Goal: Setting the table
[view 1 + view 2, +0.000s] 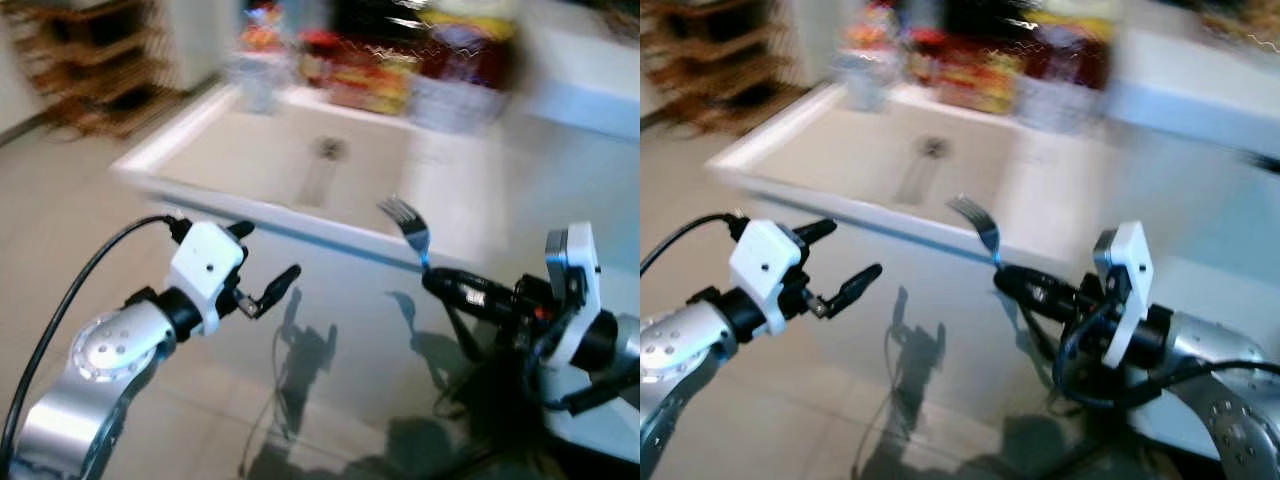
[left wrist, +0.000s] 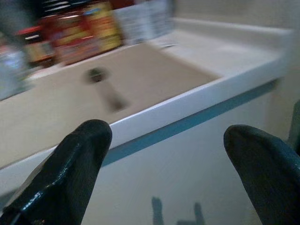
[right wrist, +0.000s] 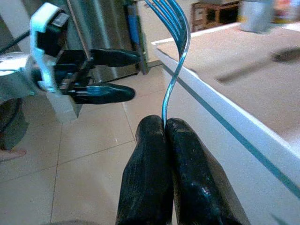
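Observation:
A silver fork (image 1: 408, 228) stands tines up, its handle pinched between the black fingers of my right gripper (image 1: 432, 280). In the right wrist view the fork (image 3: 173, 70) rises from the closed fingertips (image 3: 154, 136). My left gripper (image 1: 268, 252) is held out at the left, open and holding nothing, its fingers (image 2: 89, 145) pointing at the white counter front. Both grippers hover in front of the counter, below its edge. The picture is blurred.
A white counter with a flat tan mat and a spoon on it lies ahead. Red and yellow packages (image 1: 370, 70) and a clear jar (image 1: 255, 75) stand along its back. A wooden rack (image 1: 90, 60) is at the far left; beige tiled floor (image 1: 60, 220) is below.

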{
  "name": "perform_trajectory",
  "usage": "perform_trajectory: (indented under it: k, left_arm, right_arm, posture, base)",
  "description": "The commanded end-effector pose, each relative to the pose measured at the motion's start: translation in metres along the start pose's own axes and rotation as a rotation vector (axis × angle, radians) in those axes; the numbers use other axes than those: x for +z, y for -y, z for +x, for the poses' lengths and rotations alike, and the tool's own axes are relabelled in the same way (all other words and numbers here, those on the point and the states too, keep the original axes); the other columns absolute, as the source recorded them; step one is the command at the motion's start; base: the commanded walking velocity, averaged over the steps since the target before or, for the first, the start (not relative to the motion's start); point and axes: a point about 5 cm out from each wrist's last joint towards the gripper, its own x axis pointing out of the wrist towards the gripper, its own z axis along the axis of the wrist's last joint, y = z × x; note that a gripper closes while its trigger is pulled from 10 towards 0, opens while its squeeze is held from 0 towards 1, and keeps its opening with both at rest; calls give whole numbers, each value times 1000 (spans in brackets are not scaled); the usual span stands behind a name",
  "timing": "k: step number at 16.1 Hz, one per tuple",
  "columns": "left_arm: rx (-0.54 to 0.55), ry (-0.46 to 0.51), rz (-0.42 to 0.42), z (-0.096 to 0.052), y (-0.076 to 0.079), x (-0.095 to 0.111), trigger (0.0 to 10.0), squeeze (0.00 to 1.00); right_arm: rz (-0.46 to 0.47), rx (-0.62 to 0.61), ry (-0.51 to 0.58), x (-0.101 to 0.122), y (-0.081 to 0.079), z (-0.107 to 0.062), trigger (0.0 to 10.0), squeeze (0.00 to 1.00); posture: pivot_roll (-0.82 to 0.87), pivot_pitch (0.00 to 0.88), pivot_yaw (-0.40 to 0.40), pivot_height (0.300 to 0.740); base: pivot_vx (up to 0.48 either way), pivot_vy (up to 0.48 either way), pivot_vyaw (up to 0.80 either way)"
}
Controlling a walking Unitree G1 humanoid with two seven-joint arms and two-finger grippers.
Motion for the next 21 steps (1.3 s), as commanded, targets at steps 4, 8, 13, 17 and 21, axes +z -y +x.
perform_trajectory:
  k: [4, 8, 13, 17, 21]
  left_arm:
    - [-55, 11, -12, 0, 10, 0, 10000, 0]
    - [-23, 12, -7, 2, 9, 0, 10000, 0]
    - [186, 37, 15, 15, -10, 3, 10000, 0]
    - [207, 48, 14, 18, -11, 6, 10000, 0]
    - [191, 43, 16, 15, -8, 3, 10000, 0]
  right_arm:
    - [7, 1, -31, -1, 0, -5, 10000, 0]
    - [-13, -40, -62, -3, 5, -3, 10000, 0]
    - [-131, -254, 29, 9, 27, 12, 10000, 0]
    - [-118, -313, 54, 11, 38, 22, 10000, 0]
    - [-112, -324, -29, 3, 41, 13, 10000, 0]
  posture:
    - [53, 48, -15, 740]
    - [52, 39, -18, 740]
    - [48, 29, -15, 740]
    - [52, 23, -16, 740]
    - [49, 29, -17, 740]
  base:
    - [0, -480, -591]
    - [0, -480, 0]
    - [0, -480, 320]
    - [0, -480, 800]
    - [0, -480, 308]
